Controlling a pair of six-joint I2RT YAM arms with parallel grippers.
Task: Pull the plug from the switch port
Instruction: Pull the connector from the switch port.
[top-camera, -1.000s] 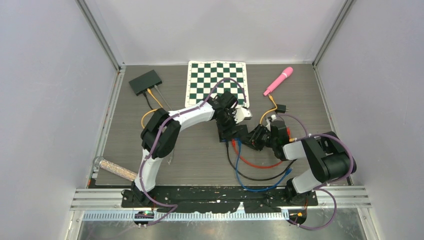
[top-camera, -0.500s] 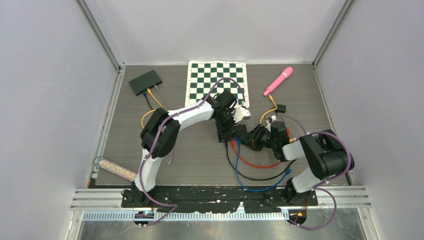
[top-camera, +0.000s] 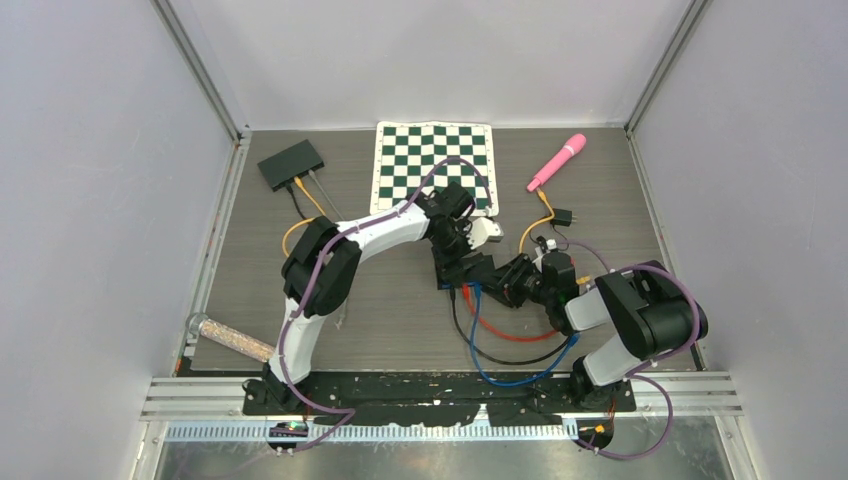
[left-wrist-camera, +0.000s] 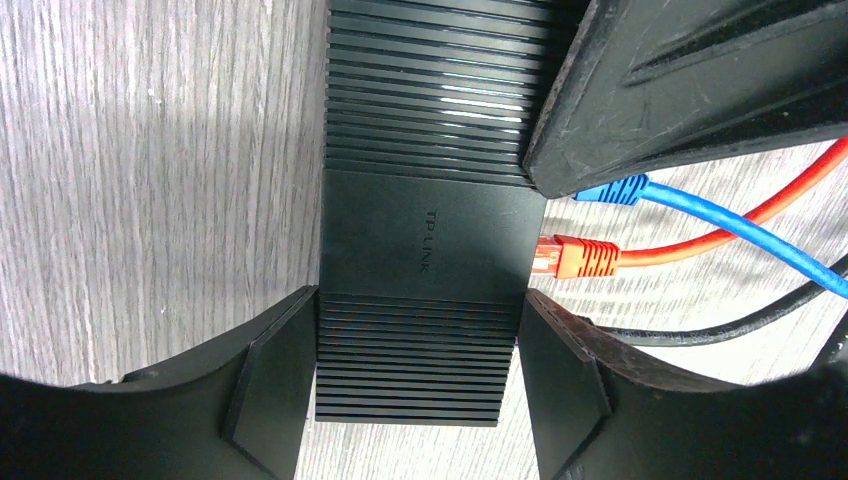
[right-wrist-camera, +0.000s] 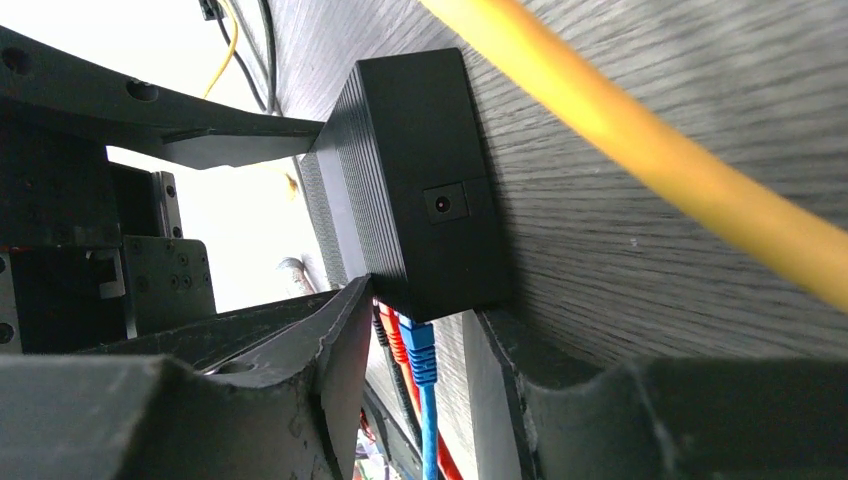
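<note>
The left gripper (left-wrist-camera: 418, 322) is closed at a middling width on the switch (left-wrist-camera: 420, 240). One finger presses each long side of the black body, pinning it flat on the surface (left-wrist-camera: 150, 200). Just past its right-hand finger, three leads leave the switch's port face: a black cable (left-wrist-camera: 720, 325) nearest that finger, then the red plug (left-wrist-camera: 578, 257), then the blue plug (left-wrist-camera: 612, 190) farthest off. The blue plug looks fully seated in its port.

The right gripper (right-wrist-camera: 428, 330) stands part open, with a finger on either side of the blue plug and a gap showing on both sides, so nothing is pinched yet.

The step in hand appears to be taking hold of that plug. It should go best if the right gripper closes on the hard blue body rather than the cable and keeps the neighbouring red plug outside its fingers. Where the release tab sits cannot be made out, so squeezing it may need care. The draw should run straight out along the port's line while the left gripper holds the switch firm, since a sideways tug could drag the switch or jam the plug
</note>
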